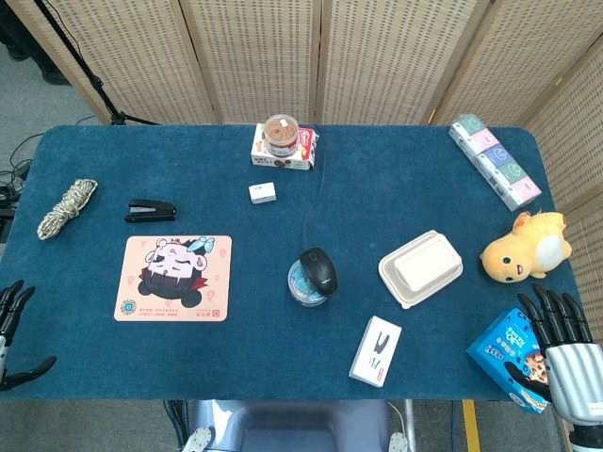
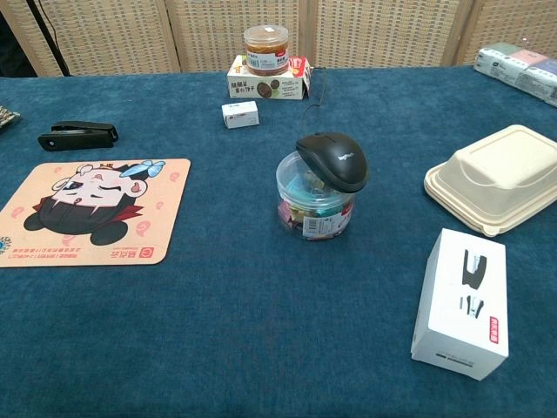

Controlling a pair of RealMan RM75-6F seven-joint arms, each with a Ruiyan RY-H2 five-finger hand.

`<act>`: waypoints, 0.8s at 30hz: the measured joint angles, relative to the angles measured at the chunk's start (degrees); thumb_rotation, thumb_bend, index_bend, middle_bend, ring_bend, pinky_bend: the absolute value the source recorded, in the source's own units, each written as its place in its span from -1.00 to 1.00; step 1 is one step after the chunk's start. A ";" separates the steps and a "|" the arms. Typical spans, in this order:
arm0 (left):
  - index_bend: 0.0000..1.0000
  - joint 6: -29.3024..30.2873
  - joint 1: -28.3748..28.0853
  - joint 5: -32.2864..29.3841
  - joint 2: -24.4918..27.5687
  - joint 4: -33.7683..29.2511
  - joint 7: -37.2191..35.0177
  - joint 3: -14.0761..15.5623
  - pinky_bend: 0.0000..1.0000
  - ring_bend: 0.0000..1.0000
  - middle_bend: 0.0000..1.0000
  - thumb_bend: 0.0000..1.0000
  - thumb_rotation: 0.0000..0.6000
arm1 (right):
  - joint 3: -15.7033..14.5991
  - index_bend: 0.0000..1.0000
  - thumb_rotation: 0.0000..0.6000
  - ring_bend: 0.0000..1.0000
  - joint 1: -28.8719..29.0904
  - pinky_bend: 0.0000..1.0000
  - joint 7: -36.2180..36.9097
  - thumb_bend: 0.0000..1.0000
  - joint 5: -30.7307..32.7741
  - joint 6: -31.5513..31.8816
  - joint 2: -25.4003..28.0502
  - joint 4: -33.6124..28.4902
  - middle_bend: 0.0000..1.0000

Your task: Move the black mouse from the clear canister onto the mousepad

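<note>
The black mouse [image 1: 318, 267] [image 2: 333, 160] lies on the lid of the clear canister [image 1: 305, 287] [image 2: 314, 207] near the table's middle; its cable runs back toward the far edge. The pink mousepad [image 1: 174, 278] [image 2: 87, 211] with a cartoon face lies flat to the left of the canister. My left hand [image 1: 13, 331] hangs off the table's near left edge, fingers apart and holding nothing. My right hand [image 1: 565, 353] is at the near right corner, fingers spread, beside a blue snack box [image 1: 507, 354]. Neither hand appears in the chest view.
A black stapler [image 1: 150, 210] [image 2: 77, 135] and a rope coil [image 1: 67, 208] lie beyond the mousepad. A takeaway box [image 1: 420, 267] [image 2: 499, 177], white staple box [image 1: 376, 350] [image 2: 461, 301], yellow plush [image 1: 525, 247], a jar on a carton [image 1: 284, 143] [image 2: 266, 63] and a small white box [image 1: 263, 193] are also here.
</note>
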 measured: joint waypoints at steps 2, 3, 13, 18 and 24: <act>-1.00 -0.13 -0.03 -0.06 0.07 -0.01 -0.08 0.02 -1.00 -1.00 -1.00 -0.96 1.00 | -0.12 -1.00 1.00 -1.00 0.02 -1.00 0.10 -1.00 0.02 -0.22 0.09 -0.17 -1.00; -1.00 -0.17 -0.03 -0.08 0.09 -0.01 -0.11 0.03 -1.00 -1.00 -1.00 -0.96 1.00 | -0.16 -1.00 1.00 -1.00 0.03 -1.00 0.14 -1.00 0.02 -0.28 0.14 -0.22 -1.00; -1.00 -1.28 -0.88 1.34 1.10 -0.85 -2.14 0.62 -1.00 -1.00 -1.00 -0.96 1.00 | -0.11 -1.00 1.00 -1.00 0.14 -1.00 0.89 -1.00 0.70 -0.75 0.53 -0.65 -1.00; -1.00 -2.73 -2.78 2.24 1.32 -1.57 0.00 -0.11 -1.00 -1.00 -1.00 -0.96 1.00 | 0.32 -1.00 1.00 -1.00 0.34 -1.00 1.02 -1.00 2.16 -1.42 0.53 -0.66 -1.00; -1.00 -6.75 -8.78 5.69 0.69 -0.58 5.59 -2.18 -1.00 -1.00 -1.00 -0.96 1.00 | 0.93 -1.00 1.00 -1.00 0.71 -1.00 0.82 -1.00 3.84 -2.42 0.35 -0.45 -1.00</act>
